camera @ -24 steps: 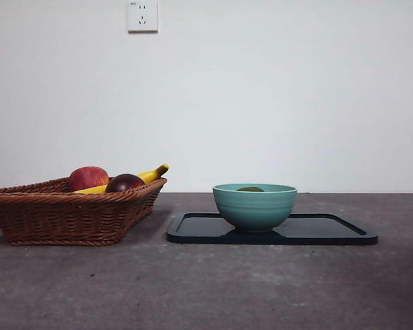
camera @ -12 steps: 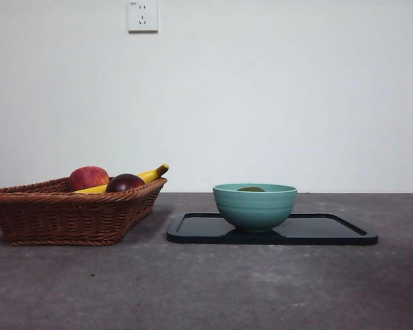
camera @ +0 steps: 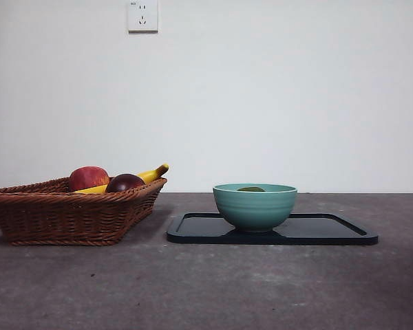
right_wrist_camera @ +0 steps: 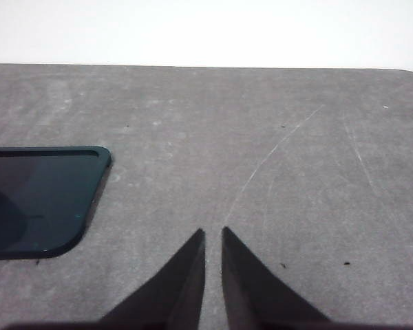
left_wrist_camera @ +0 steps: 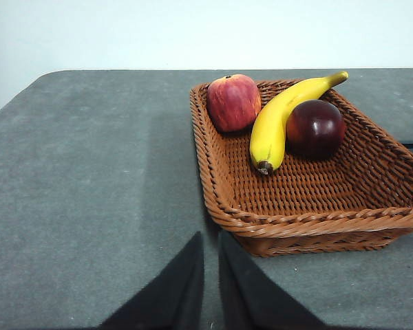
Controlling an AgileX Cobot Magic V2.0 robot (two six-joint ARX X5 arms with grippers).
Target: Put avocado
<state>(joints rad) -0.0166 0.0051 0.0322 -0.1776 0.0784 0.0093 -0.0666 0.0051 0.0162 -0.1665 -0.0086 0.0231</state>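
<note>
The avocado [camera: 250,189] lies inside the teal bowl [camera: 255,206]; only its dull green top shows over the rim. The bowl stands on the black tray [camera: 330,230] at the middle right of the front view. My left gripper [left_wrist_camera: 210,240] is shut and empty, held above bare table just in front of the wicker basket [left_wrist_camera: 310,220]. My right gripper [right_wrist_camera: 213,237] is shut and empty over bare table, beside a corner of the tray [right_wrist_camera: 48,206]. Neither arm shows in the front view.
The wicker basket [camera: 69,213] at the left holds a red apple [camera: 88,177], a dark maroon fruit [camera: 124,183] and a banana [camera: 151,174]. They also show in the left wrist view: apple [left_wrist_camera: 233,102], maroon fruit [left_wrist_camera: 315,128], banana [left_wrist_camera: 279,124].
</note>
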